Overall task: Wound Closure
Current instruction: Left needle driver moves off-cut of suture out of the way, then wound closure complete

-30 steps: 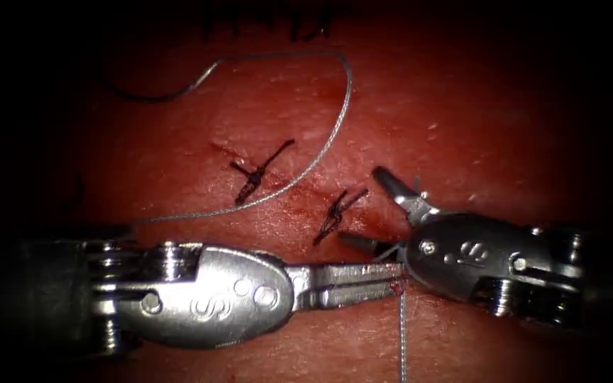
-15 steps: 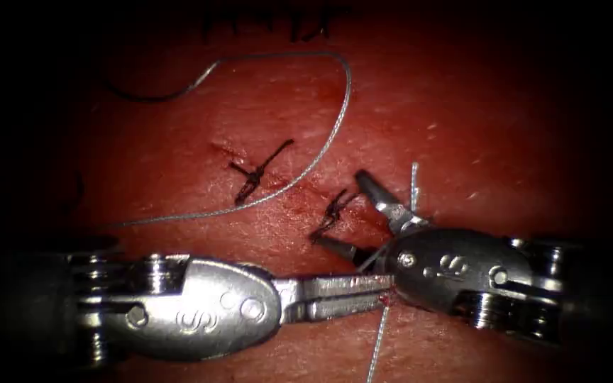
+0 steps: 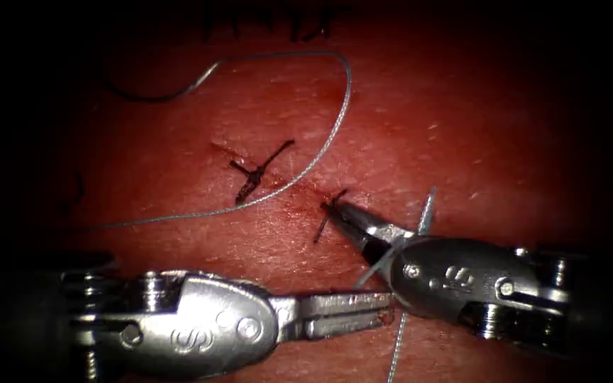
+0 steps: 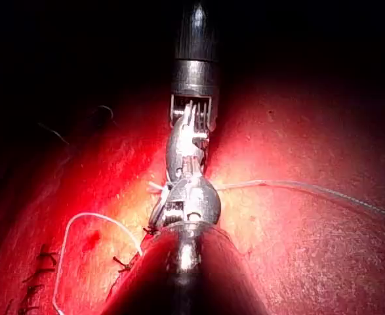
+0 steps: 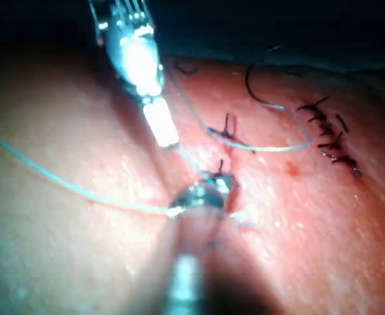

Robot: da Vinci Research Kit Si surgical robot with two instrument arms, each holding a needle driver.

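The needle (image 3: 143, 94) lies loose on the tissue (image 3: 462, 106) in the upper left of the frame, left of the cut (image 3: 299, 191), held by neither tool. Its pale thread (image 3: 335, 128) arcs down across the first stitch (image 3: 255, 175), unchanged. At the lower left, the left tool (image 3: 384, 306) has slid slightly leftward, its fingers pressed together on the thread at their tips. The real change is right of centre. The right tool (image 3: 340, 209), with thread wrapped round its neck, had its fingers spread wide a second ago. They have since reached in and drawn narrow at the thread end (image 3: 326, 216) of the second stitch, seemingly pinching it. Judging by this, a knot throw is under way.
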